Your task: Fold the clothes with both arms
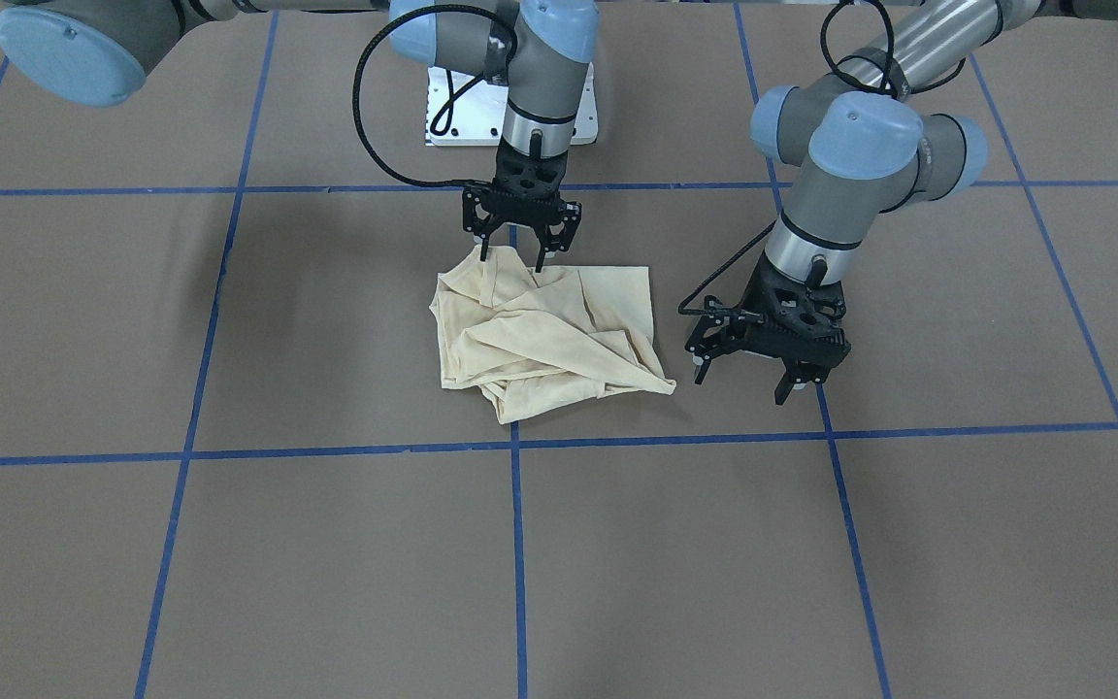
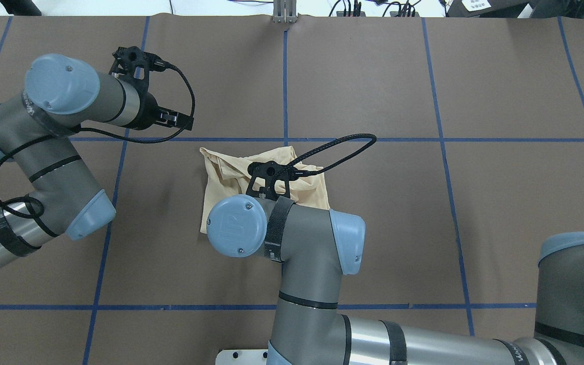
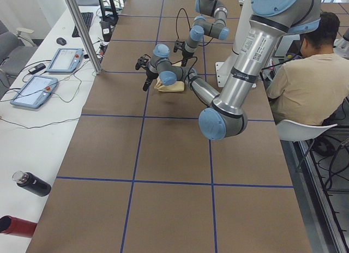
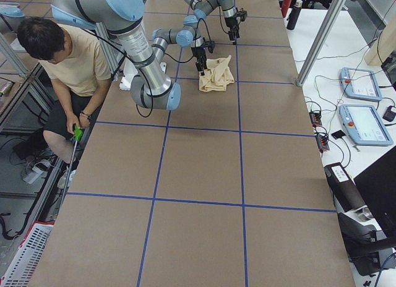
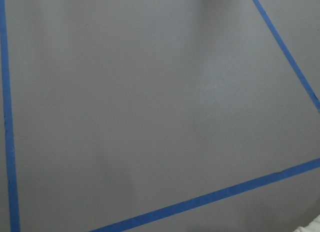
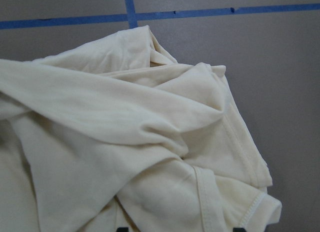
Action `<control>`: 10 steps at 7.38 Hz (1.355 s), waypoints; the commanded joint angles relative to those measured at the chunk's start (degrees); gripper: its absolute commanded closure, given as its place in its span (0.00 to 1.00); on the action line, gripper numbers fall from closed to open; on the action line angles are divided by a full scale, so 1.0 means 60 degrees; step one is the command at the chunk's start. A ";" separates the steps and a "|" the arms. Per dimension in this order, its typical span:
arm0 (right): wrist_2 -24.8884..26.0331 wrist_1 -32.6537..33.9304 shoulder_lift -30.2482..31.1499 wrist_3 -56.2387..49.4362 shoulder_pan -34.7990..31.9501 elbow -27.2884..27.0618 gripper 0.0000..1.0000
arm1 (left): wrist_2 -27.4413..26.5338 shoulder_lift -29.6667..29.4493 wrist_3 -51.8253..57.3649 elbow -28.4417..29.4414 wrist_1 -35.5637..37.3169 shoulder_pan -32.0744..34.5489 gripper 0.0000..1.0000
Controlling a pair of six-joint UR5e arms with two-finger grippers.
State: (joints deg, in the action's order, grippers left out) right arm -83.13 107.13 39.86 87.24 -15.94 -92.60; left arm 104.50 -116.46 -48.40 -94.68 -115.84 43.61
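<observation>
The clothes (image 1: 540,330) are one pale cream-yellow shirt lying crumpled and loosely bunched near the table's middle, also seen in the overhead view (image 2: 221,167) and filling the right wrist view (image 6: 125,127). My right gripper (image 1: 512,258) points straight down at the shirt's robot-side edge. It is open, and its fingertips (image 1: 484,254) hover above the cloth. My left gripper (image 1: 741,381) is open and holds nothing. It hovers low over bare table just beside the shirt's corner. The left wrist view shows bare table and blue tape, with a cream sliver at its lower right corner.
Blue tape lines (image 1: 517,544) divide the brown table into squares. The white pedestal plate (image 1: 510,116) sits behind the right gripper. A person (image 3: 305,73) sits beside the robot's base. Control tablets (image 3: 65,59) and bottles (image 3: 32,183) lie on the side bench.
</observation>
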 commanded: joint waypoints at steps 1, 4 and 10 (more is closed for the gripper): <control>0.0041 0.0558 0.0094 0.0035 0.0368 -0.0300 0.24 | 0.0000 0.0001 -0.0019 0.0003 0.0000 -0.0003 0.00; -0.0061 0.0485 0.0052 -0.0081 0.0532 -0.0182 0.31 | 0.0000 0.0001 -0.0005 0.0003 0.0000 -0.0003 0.00; -0.0076 -0.0831 -0.0021 -0.0330 -0.0167 0.0798 0.78 | 0.0000 0.0001 -0.0005 -0.0012 0.0000 0.0012 0.00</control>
State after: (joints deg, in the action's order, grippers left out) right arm -83.52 104.82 40.03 85.85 -14.82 -89.84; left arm 104.50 -116.46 -48.43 -94.74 -115.84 43.68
